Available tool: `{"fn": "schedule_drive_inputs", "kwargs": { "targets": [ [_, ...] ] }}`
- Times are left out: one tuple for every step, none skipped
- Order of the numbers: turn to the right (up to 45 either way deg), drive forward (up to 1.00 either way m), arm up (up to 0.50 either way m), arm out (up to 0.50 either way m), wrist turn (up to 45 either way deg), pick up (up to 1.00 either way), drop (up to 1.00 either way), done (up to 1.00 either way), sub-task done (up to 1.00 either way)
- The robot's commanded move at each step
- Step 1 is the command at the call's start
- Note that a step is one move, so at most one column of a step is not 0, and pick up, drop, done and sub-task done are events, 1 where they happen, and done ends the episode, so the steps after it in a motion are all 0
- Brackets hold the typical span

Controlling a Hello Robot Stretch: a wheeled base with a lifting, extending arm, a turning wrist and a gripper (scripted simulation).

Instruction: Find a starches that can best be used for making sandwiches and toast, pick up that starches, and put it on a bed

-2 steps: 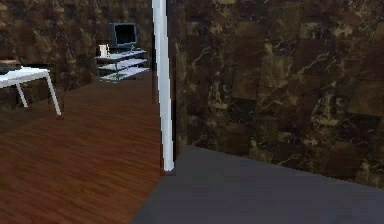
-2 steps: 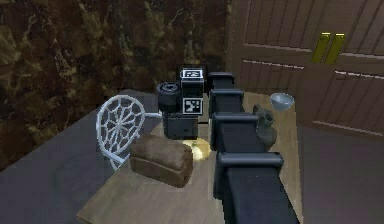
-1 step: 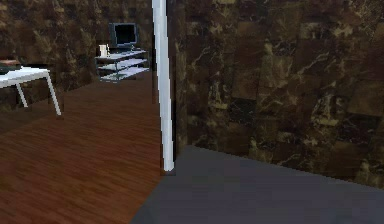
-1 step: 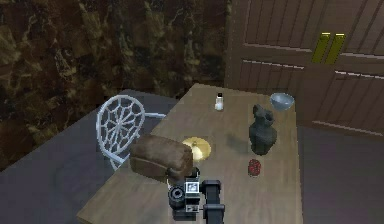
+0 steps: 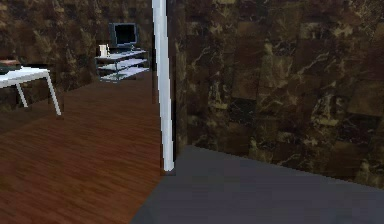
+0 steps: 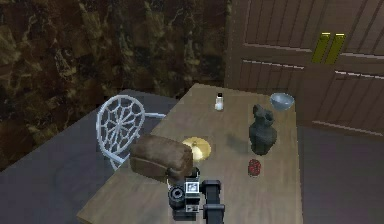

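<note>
On the wooden table (image 6: 235,185) lies a brown loaf-shaped thing (image 6: 158,157), likely bread, near the table's left edge. The dark arm rises from the bottom of the arm side view, and its two white marked squares stand just below and right of the loaf. My gripper (image 6: 177,186) is close against the loaf's near right corner. Because the loaf rests on the table right at the gripper's far end, I cannot tell whether the gripper holds anything, or whether it touches the loaf.
The table also carries a yellow disc (image 6: 199,150), a dark statue (image 6: 263,130), a small red thing (image 6: 255,167), a white bottle (image 6: 219,100) and a grey bowl (image 6: 282,100). A white wire chair (image 6: 122,125) stands left of it. Ahead are a white post (image 5: 162,85), a white table (image 5: 30,78) and a monitor stand (image 5: 123,55).
</note>
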Motion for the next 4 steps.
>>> {"fn": "schedule_drive_inputs", "kwargs": {
  "targets": [
    [0.0, 0.0, 0.1, 0.0, 0.0, 0.0, 0.0, 0.0, 0.0],
    [0.0, 0.0, 0.18, 0.0, 0.0, 0.0, 0.0, 0.0, 0.0],
    [0.0, 0.0, 0.0, 0.0, -45.0, 0.0, 0.0, 0.0, 0.0],
    [0.0, 0.0, 0.0, 0.0, -45.0, 0.0, 0.0, 0.0, 0.0]
  ]
}}
